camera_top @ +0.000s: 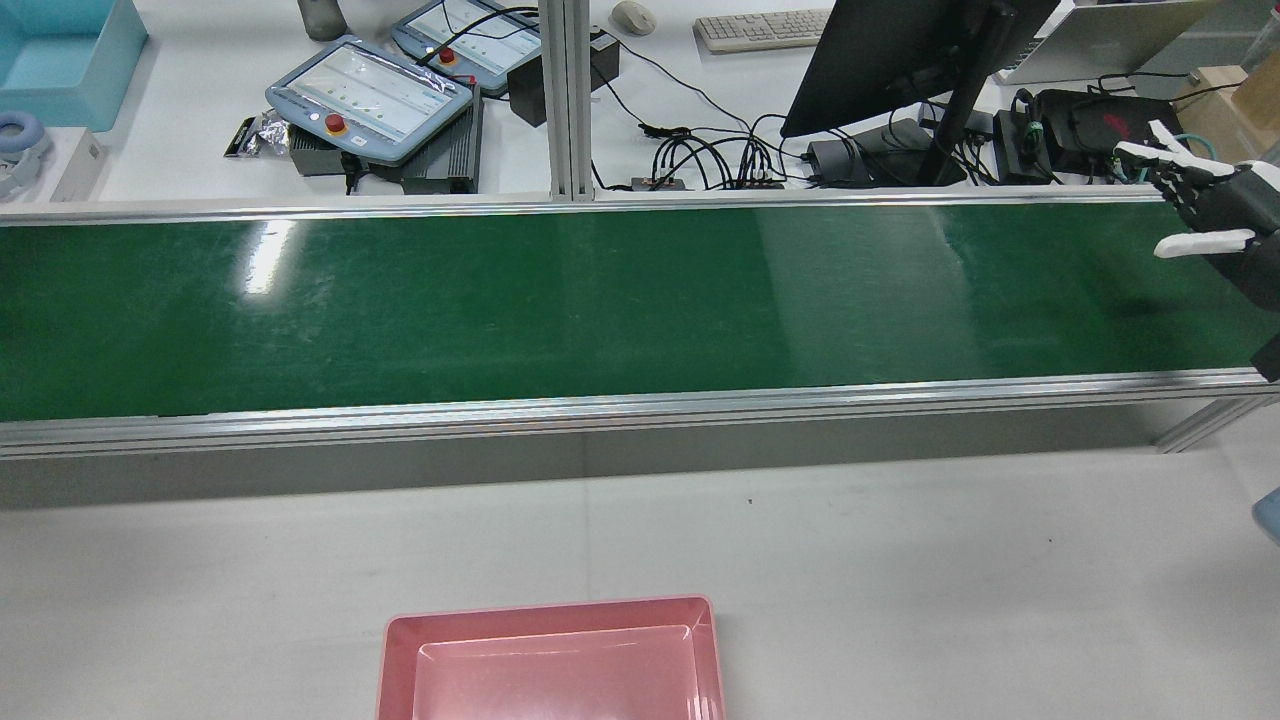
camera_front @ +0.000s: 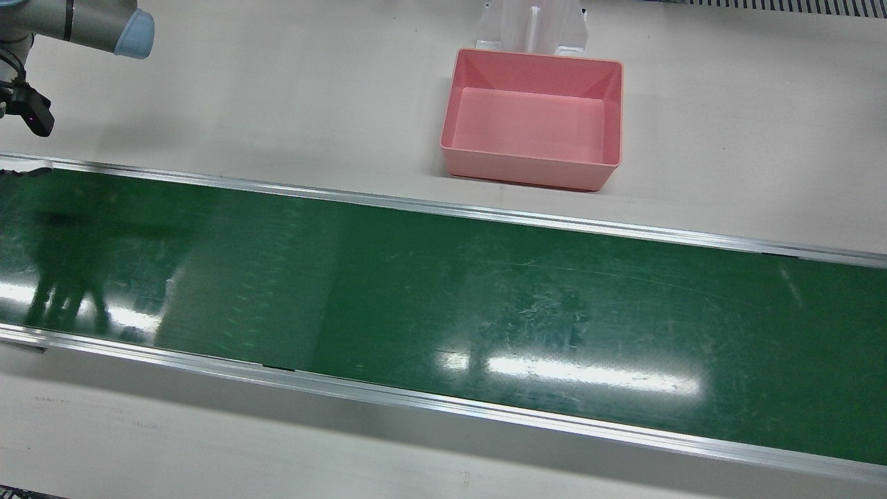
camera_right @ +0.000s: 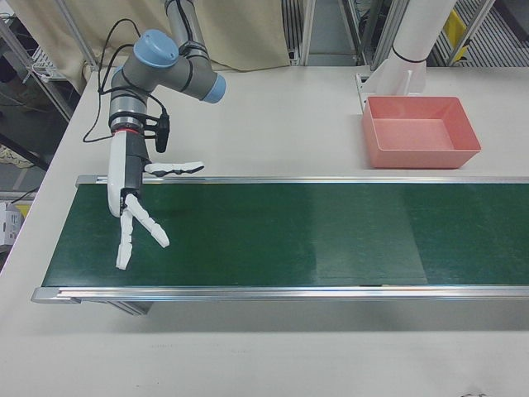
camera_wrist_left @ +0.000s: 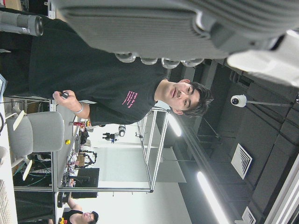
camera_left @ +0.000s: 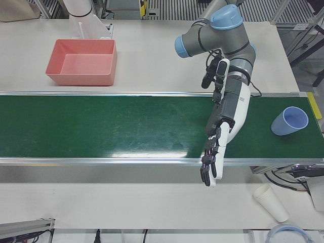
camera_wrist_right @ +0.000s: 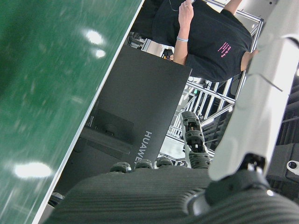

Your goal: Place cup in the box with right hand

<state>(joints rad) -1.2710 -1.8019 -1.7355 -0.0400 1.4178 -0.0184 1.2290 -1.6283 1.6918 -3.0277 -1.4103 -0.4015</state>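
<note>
A light blue cup [camera_left: 289, 120] stands on the green belt [camera_left: 101, 126] at its far right end in the left-front view. The pink box [camera_left: 81, 78] sits on the white table behind the belt and shows nothing inside; it also appears as the pink box [camera_front: 533, 168] and the pink box [camera_right: 421, 154]. My right hand [camera_right: 132, 211] hangs open over the opposite end of the belt, fingers spread, holding nothing. The right hand [camera_top: 1205, 215] shows at the rear view's right edge. My left hand [camera_left: 212, 162] points roughly level over the belt's front rail, fingers straight, holding nothing.
A white paper cup [camera_left: 271, 202] lies on the table in front of the belt near the blue cup. Beyond the belt are two teach pendants [camera_top: 370, 95], a monitor [camera_top: 890, 50] and cables. A person [camera_wrist_left: 117, 88] stands on the operators' side.
</note>
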